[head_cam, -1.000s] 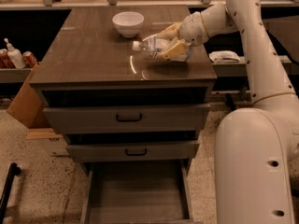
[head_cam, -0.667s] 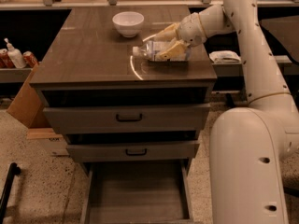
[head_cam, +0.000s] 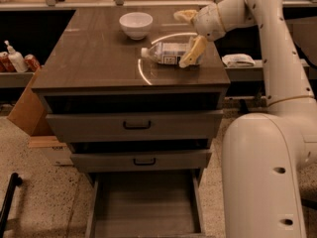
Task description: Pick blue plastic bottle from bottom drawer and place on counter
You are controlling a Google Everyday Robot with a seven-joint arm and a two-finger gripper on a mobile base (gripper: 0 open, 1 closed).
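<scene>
Gripper (head_cam: 180,39) sits above the counter (head_cam: 94,53), jaws spread wide, holding nothing. Blue plastic bottle (head_cam: 166,53) lies on its side on the counter between the jaws, base end against or just behind the near finger (head_cam: 193,51); you can't tell if they touch. Cap points away from the jaws, toward the white bowl (head_cam: 135,24). Bottom drawer (head_cam: 143,207) open, floor bare. Judgement: bottle light, thin-walled, slick, apt to roll. If you regrip, take the labelled mid-body and squeeze gently.
</scene>
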